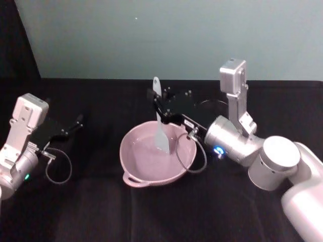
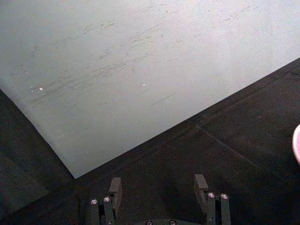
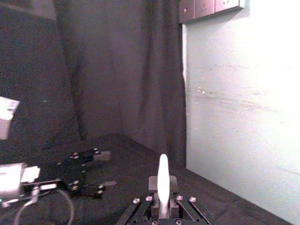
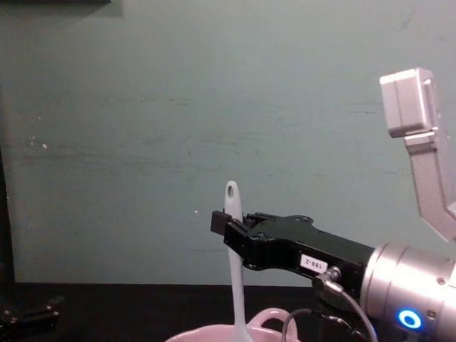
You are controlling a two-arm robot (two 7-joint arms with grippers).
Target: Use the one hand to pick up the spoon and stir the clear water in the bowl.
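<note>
The pale pink bowl sits at the middle of the black table, its loop handle toward me. The white spoon stands nearly upright with its flat head down inside the bowl and its holed handle end sticking up. My right gripper reaches in from the right, above the bowl's far rim, and is shut on the spoon's handle. In the right wrist view the spoon rises between the closed fingers. The bowl's rim shows in the chest view. My left gripper rests open at the far left.
A black cloth covers the table, and a pale green wall stands behind it. A grey cable loops off the right wrist over the bowl's right rim. A faint dark round rim lies behind the right arm. The bowl's edge shows in the left wrist view.
</note>
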